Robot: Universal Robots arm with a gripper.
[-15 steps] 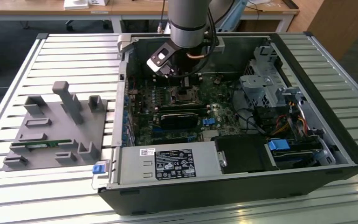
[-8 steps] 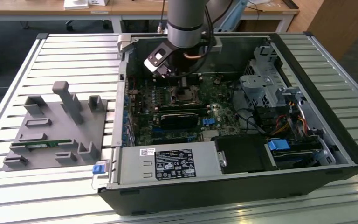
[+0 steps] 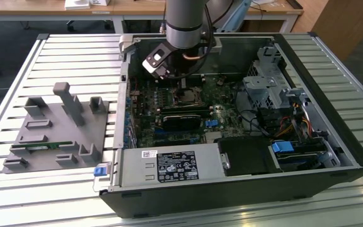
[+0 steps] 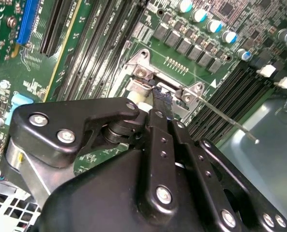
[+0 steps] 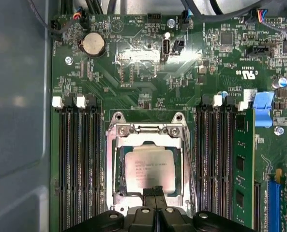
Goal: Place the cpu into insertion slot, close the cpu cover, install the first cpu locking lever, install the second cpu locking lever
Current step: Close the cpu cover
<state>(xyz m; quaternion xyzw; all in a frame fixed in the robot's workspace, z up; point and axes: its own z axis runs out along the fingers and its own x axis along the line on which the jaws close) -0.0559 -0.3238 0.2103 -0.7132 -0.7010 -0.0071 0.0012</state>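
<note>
First wrist view: gripper (image 5: 155, 191), closed and empty, apparently pins cpu cover (image 5: 113, 164) flat over seated cpu (image 5: 149, 166); exterior view: 10 o'clock from the centre of the computer case (image 3: 232, 198).

Print on the cpu (image 5: 149, 166) and the power supply label (image 3: 176, 166) is illegible.

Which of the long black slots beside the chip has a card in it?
The one nearest the blue clip: a green card stands in it, while the other slots look empty.
</note>
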